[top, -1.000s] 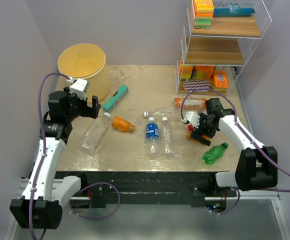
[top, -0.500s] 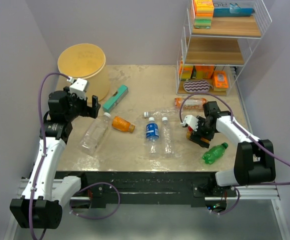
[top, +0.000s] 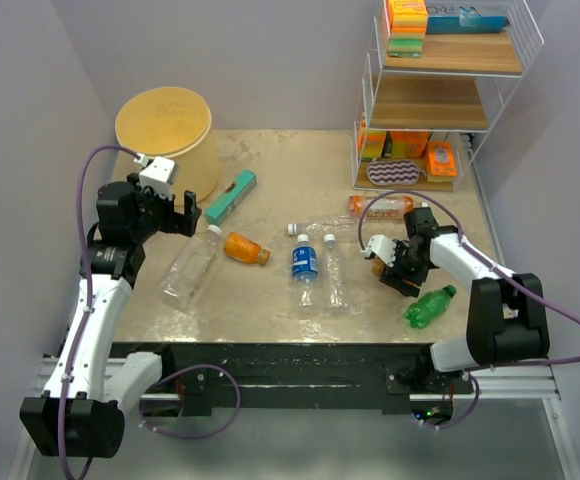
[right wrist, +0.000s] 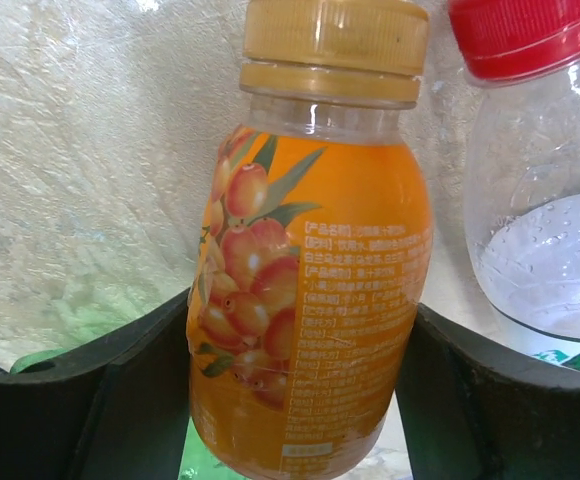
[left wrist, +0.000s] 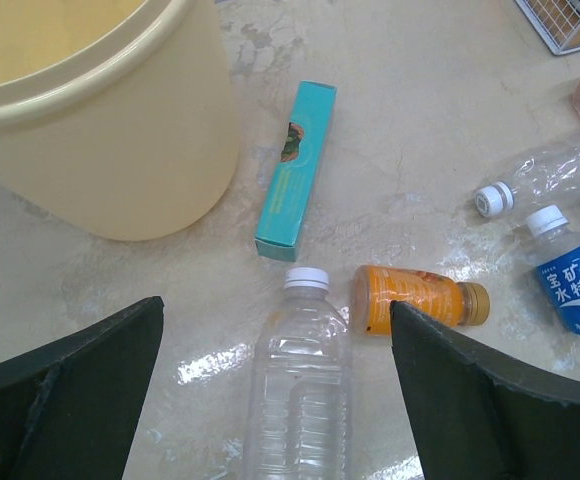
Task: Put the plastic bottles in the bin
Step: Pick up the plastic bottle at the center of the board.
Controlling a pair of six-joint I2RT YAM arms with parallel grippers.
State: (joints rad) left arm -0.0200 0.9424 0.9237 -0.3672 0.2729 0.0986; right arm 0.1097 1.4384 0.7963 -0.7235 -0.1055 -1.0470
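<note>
In the right wrist view my right gripper (right wrist: 302,308) is closing on an orange bottle (right wrist: 315,230) with a tan cap, one finger on either side of it. A red-capped clear bottle (right wrist: 540,200) lies right beside it. From above, the right gripper (top: 386,262) sits at the table's right, near a green bottle (top: 428,306). My left gripper (left wrist: 275,320) hangs open above a clear bottle (left wrist: 300,390), beside the pale yellow bin (left wrist: 120,150). Another orange bottle (left wrist: 410,300) and a blue-labelled bottle (left wrist: 570,285) lie to its right.
A flat teal box (top: 232,195) lies next to the bin (top: 195,170). Two more clear bottles (top: 334,270) lie mid-table, and one bottle (top: 382,207) rests by the white wire rack (top: 440,100) at the back right.
My right gripper has begun closing its jaws around the orange bottle and shifted slightly left. The left arm has not moved.
</note>
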